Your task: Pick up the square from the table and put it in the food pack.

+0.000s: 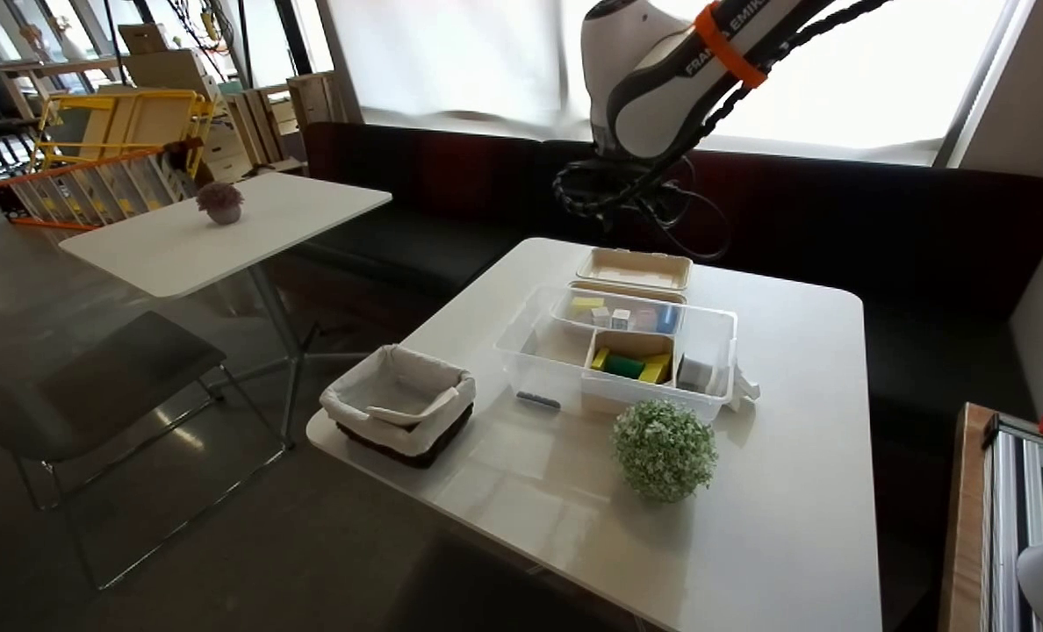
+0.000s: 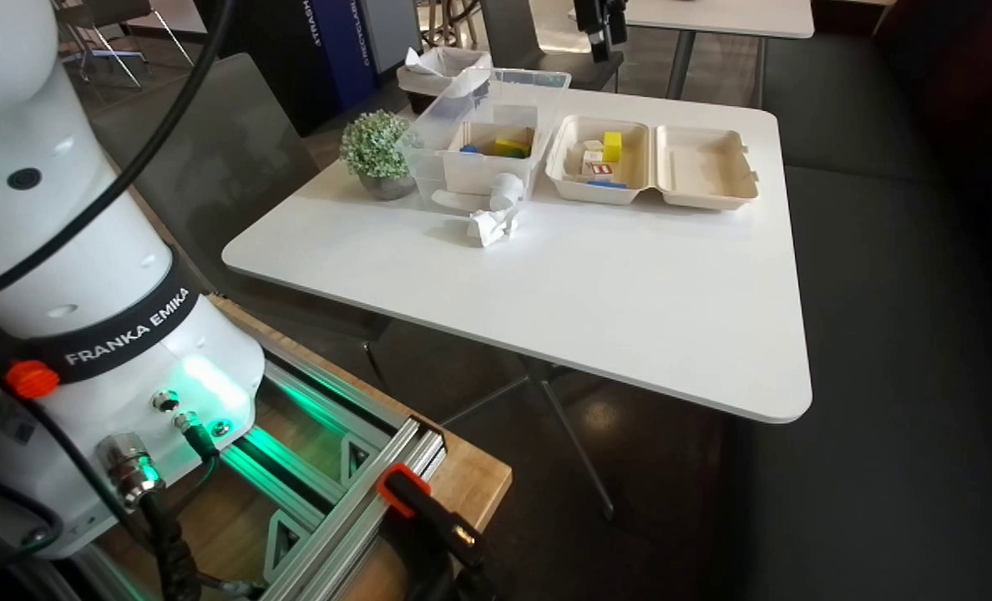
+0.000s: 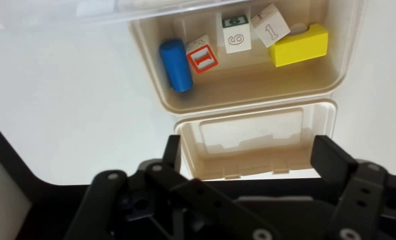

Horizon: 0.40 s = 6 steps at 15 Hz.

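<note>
Square: which of three pale cubes is meant, cannot tell. All three lie in the base of the food pack [image 3: 244, 85]: red-framed cube [image 3: 202, 59], just beside a blue cylinder [image 3: 177, 66]; green-faced cube [image 3: 237, 36], in the middle; cube marked 1 [image 3: 270, 29], askew against a yellow block [image 3: 299, 47].

Handling (judged): probably wood; light, stiff, slightly slick, not fragile. Hold by two opposite flat sides, square on. Green-faced cube seems to offer the freest faces.

Tool [image 3: 246, 151]: fingers spread wide, grasping nothing; raised well above the counter [image 2: 630, 309].

Standing (judged): placing looks done; withdrawal may be all that is left.

Food pack, position: opened out, its lid [image 3: 253, 130] nearest the edge along the dark bench [image 2: 863, 351], toward that edge's corner farthest from the robot base [image 2: 129, 317].

Clear bin [image 1: 565, 377]: close along the pack's other side, taller; rim the likeliest snag. Contact: cannot tell.

Open room: toward the corner shared by bench-side and robot-side edges; crumpled paper [image 2: 492, 225] borders it.

Edge opposite the bench: plant [image 1: 665, 450] near it; lined basket [image 1: 451, 412] at its far corner.
</note>
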Motion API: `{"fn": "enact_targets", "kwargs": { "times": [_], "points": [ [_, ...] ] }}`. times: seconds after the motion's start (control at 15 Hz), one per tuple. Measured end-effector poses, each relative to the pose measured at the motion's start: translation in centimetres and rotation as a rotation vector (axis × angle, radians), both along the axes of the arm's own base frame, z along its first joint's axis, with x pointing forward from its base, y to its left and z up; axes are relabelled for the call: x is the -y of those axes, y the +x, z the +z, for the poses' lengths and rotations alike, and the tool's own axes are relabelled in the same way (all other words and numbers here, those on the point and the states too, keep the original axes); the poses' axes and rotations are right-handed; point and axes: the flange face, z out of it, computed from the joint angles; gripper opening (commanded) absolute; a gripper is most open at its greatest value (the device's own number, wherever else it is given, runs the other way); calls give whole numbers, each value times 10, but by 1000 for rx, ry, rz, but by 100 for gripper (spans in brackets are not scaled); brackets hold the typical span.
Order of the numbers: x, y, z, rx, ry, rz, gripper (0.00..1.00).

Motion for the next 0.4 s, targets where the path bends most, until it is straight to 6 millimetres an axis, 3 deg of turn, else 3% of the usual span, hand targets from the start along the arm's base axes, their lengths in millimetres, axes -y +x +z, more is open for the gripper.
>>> {"fn": "enact_targets", "kwargs": {
  "times": [0.4],
  "points": [
    [-27, -21, 78, 20, 41, 16, 100]
  ]
}}
